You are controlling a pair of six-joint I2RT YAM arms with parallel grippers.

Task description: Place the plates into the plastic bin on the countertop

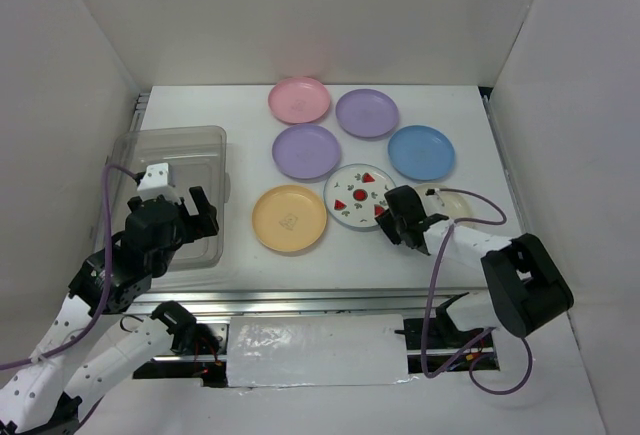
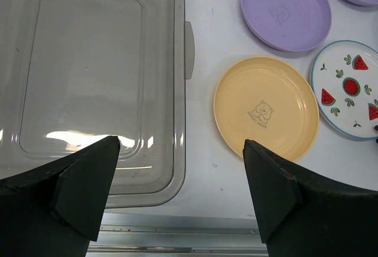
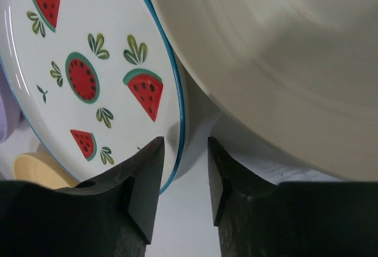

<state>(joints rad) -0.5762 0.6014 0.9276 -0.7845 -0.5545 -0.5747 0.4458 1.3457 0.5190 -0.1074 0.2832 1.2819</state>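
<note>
Our left fingers (image 2: pixel 88 192) are spread wide and hold nothing. They hang above the near right corner of the plastic bin (image 2: pixel 179 62), whose clear floor stretches ahead of them and to their left on the white surface (image 1: pixel 240 105). Ahead of them and to their right lies the orange-yellow plate (image 2: pixel 266 106), near the bin's wall but apart from it. Our right fingers (image 3: pixel 144 186) stand close together with a narrow gap between them, low at the near rim of the white plate with watermelon prints (image 3: pixel 88 74). The blue-edged rim runs toward that gap, and we cannot tell whether either finger touches it. The cream plate (image 3: pixel 283 50) lies just ahead and to their right. Farther ahead sit the blue plate (image 1: pixel 421 152), the nearer purple plate (image 1: pixel 306 151), the farther purple plate (image 1: pixel 367 112) and the pink plate (image 1: pixel 299 100), all flat on the surface outside the bin.
</note>
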